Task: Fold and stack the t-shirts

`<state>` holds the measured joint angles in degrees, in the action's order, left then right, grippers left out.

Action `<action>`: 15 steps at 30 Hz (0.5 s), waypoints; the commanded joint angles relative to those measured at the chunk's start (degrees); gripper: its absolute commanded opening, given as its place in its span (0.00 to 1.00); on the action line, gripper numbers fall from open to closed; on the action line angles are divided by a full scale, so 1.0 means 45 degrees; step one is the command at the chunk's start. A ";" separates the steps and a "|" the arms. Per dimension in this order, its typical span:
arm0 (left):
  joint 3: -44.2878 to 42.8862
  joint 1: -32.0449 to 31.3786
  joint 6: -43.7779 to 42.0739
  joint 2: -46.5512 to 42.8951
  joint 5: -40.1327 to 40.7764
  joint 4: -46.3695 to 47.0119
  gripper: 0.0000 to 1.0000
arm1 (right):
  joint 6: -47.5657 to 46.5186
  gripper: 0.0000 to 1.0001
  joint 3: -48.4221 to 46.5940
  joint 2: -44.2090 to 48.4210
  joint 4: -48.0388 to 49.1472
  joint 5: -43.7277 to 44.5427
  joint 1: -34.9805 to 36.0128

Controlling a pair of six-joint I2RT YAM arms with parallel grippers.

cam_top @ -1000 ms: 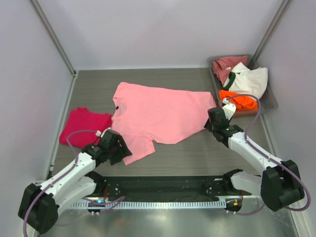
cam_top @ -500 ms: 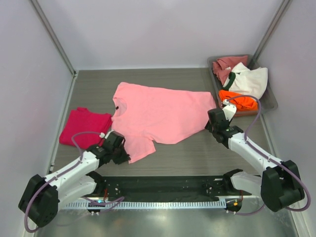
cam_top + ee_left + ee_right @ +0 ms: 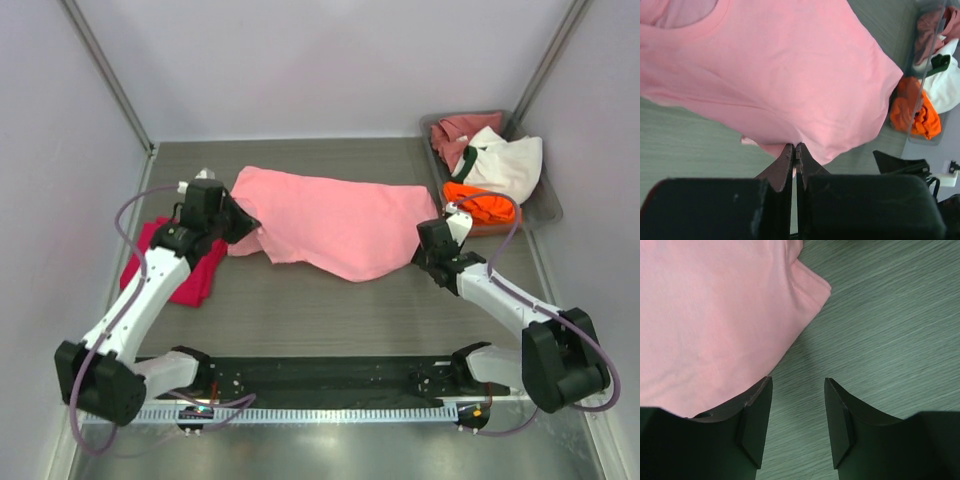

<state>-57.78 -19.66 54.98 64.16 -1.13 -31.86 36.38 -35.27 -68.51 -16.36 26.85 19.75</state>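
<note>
A light pink t-shirt (image 3: pixel 335 222) lies across the middle of the table, its near left part lifted and folded back over itself. My left gripper (image 3: pixel 243 222) is shut on that lifted pink edge at the shirt's left end; in the left wrist view the gripper (image 3: pixel 795 146) pinches the cloth of the pink t-shirt (image 3: pixel 775 70). A folded magenta-red t-shirt (image 3: pixel 195 278) lies at the left, partly under the left arm. My right gripper (image 3: pixel 425 258) stands open at the pink shirt's right edge; the right wrist view shows the gripper (image 3: pixel 796 385) over bare table beside the pink t-shirt (image 3: pixel 710 315).
A grey tray (image 3: pixel 551 202) at the back right holds a dusty rose t-shirt (image 3: pixel 455 135), a white t-shirt with dark trim (image 3: pixel 508 162) and an orange t-shirt (image 3: pixel 482 203). White walls close in the table on three sides.
The left gripper shut on the pink shirt's near left part and carried it up and back to the far left, folding the shirt over. The right arm barely moved.
</note>
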 commanded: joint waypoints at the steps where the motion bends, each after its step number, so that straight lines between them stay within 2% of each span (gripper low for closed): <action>1: -0.1005 0.0617 -0.0538 0.1459 -0.1078 0.0458 0.00 | 0.0118 0.51 -0.0151 -0.0438 0.0745 -0.0322 -0.0052; 8: -0.2900 0.2374 -0.0031 0.3044 -0.1956 0.1414 0.00 | 0.0274 0.52 -0.0676 -0.2096 0.1349 -0.0206 -0.0052; 15: -0.3273 0.3294 0.0009 0.3359 -0.2367 0.1688 0.00 | 0.0080 0.50 -0.2005 -0.4012 0.1682 0.0302 -0.0169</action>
<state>-70.13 -6.20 55.09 79.20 -8.93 -27.53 36.58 -40.36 -84.68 -12.16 25.65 19.64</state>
